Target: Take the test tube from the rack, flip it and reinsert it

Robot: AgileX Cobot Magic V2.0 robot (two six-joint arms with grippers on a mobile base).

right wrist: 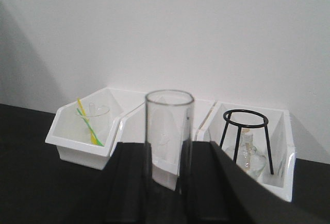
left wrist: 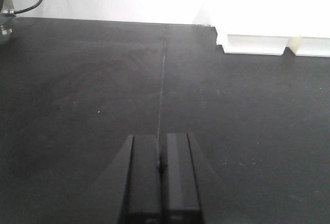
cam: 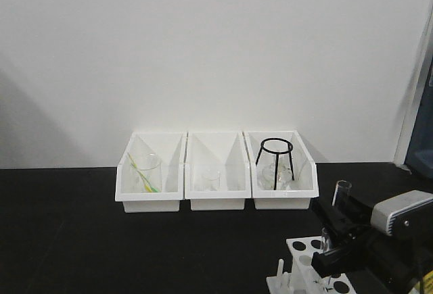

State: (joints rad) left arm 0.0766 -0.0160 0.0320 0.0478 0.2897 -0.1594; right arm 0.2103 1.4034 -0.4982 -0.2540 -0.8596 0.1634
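**Item 1, right gripper** (right wrist: 169, 154): my fingers are clamped on either side of the test tube (right wrist: 169, 131), below its open rim, which points up. I hold it above the rack (cam: 302, 250), to the right, presumably for room to turn it over.

**Item 2, rack:** near right on the black table (left wrist: 77, 105), holes upward, ready for reinsertion.

**Item 3, left gripper** (left wrist: 161, 149): fingers pressed together, empty, low over bare table at the left, out of the way.

**Item 4, three white bins** (cam: 150, 203): far side, against the wall, holding glassware; not needed.
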